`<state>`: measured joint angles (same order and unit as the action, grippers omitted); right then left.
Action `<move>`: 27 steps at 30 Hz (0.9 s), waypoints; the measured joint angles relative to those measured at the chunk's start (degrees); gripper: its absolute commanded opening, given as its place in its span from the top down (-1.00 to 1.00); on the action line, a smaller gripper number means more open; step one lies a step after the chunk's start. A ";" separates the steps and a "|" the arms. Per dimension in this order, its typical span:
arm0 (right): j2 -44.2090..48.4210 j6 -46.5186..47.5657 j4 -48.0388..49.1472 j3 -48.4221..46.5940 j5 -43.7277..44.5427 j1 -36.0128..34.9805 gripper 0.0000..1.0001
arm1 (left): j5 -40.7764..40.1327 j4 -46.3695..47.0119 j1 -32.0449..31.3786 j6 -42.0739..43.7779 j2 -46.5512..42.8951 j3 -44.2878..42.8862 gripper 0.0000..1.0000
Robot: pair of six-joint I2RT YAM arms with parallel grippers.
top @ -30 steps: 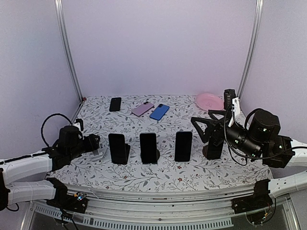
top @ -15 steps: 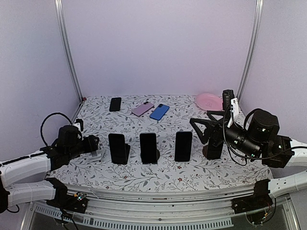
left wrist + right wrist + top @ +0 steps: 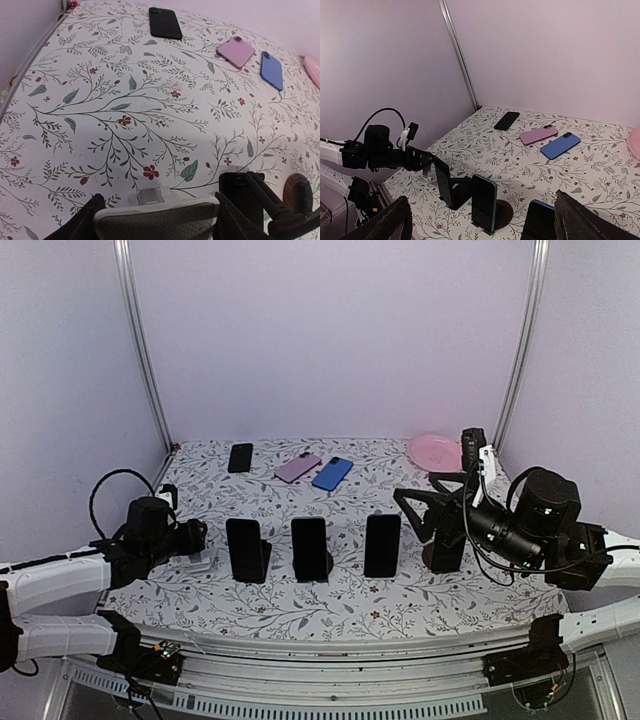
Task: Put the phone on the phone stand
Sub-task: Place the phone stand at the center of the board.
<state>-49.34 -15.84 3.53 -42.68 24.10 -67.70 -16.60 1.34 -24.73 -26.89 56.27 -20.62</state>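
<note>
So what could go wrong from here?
The open right gripper hangs close beside the nearest standing phone; a careless swing could topple it. The pink phone and blue phone lie close together, so grabbing one may shove the other. The left gripper seems to hold a grey item right beside the leftmost phone.

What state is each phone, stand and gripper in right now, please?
black phone: lying flat
purple phone: lying flat
blue phone: lying flat
three front phones: upright on stands
pink plate: empty
left gripper: closed on grey object
right gripper: open, empty
</note>
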 measured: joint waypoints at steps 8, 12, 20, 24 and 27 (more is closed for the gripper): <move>0.02 -0.13 -0.02 0.00 -0.70 0.00 -0.98 | 0.66 -0.87 0.00 0.04 -0.68 0.00 -0.32; 0.22 -0.48 -0.02 0.00 -0.72 0.00 -0.98 | 1.57 -2.29 0.00 -0.55 -1.92 0.00 -0.44; 0.26 -0.96 -0.02 0.00 -0.81 0.00 -0.98 | 4.09 -2.71 0.00 -1.79 -2.95 0.15 -0.60; 0.26 -1.11 -0.02 0.00 -0.94 0.00 -0.98 | 4.55 -2.93 0.00 -2.49 -2.95 0.15 -0.50; 0.26 -1.14 -0.02 0.00 -1.14 0.00 -0.98 | 5.09 -3.13 0.00 -2.73 -3.13 0.15 -0.68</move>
<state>-49.08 -16.97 3.51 -42.68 22.96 -67.70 -11.51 -1.78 -24.73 -29.63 53.15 -20.47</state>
